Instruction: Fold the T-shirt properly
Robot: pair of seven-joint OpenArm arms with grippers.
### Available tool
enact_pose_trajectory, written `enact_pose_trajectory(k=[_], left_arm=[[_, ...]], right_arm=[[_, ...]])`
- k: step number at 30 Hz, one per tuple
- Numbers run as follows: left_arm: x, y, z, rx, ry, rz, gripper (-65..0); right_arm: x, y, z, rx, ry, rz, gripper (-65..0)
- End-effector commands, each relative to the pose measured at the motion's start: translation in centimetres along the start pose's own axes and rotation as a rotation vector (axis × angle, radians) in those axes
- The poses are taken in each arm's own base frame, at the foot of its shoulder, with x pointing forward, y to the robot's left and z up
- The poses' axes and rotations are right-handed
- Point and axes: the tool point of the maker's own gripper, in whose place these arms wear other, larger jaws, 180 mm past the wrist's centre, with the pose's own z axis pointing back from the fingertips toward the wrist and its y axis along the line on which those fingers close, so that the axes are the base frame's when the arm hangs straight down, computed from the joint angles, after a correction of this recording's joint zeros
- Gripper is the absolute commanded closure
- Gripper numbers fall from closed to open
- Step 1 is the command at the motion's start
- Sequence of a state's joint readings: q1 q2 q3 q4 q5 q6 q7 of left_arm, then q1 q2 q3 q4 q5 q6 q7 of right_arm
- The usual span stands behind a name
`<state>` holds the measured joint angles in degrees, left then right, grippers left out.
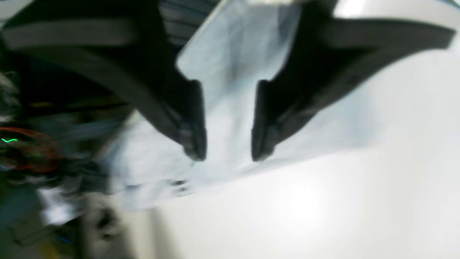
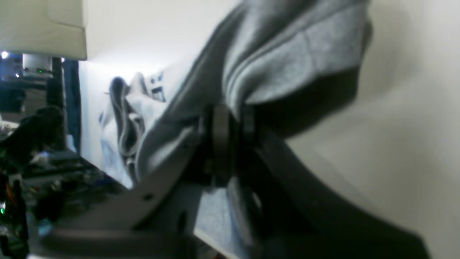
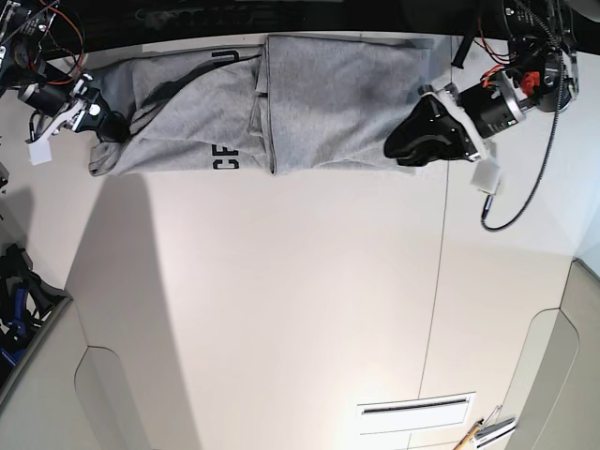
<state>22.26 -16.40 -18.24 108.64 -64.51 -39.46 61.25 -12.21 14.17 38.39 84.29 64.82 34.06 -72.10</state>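
Folding stage: T-shirt (image 3: 281, 103) long axis 9-to-3 on counter (image 3: 281, 309).
Right pincer (image 2: 230, 126): clamped on 9 o'clock end.
Left pincer (image 1: 228, 144): agape, 3 o'clock end.

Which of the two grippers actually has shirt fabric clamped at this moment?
The right gripper: its fingers are shut on a bunched fold of the T-shirt. The left gripper hovers over the shirt with an open gap.
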Motion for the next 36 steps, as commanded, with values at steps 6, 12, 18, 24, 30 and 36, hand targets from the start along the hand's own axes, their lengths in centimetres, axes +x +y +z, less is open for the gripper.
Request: enact_pose_trajectory(k=[6,12,18,24,30,36], left_arm=[[-2.4,6.5,4.2,0.286,0.091,-0.037,0.0],[-8.0,10.3,5.0,0.379,0.182,0.14,0.0],[-9.8,10.8,5.1,0.383,0.213,0.192,0.0],[-9.5,10.5,4.9,0.365,0.196,0.206,0.0],[-9.6,10.3,4.8,0.354,0.198,0.216,0.0],[-9.6,10.3,4.8,0.353,0.201,0.216,0.0]], right_arm=[[3.9,4.6,1.4,0.033,-0.08,0.215,0.0],[3.0,11.4,0.0,0.153,-0.112,0.323,0.0],[-1.8,19.9,-4.5,0.413,-0.009,0.348,0.0],[-5.5,27.0,-8.0,0.572,0.059,0.406,0.0],[-7.6,30.8,-10.4,0.589,0.088,0.565,0.0],[-9.0,32.6,-11.6,0.583,0.084,0.665,0.0]])
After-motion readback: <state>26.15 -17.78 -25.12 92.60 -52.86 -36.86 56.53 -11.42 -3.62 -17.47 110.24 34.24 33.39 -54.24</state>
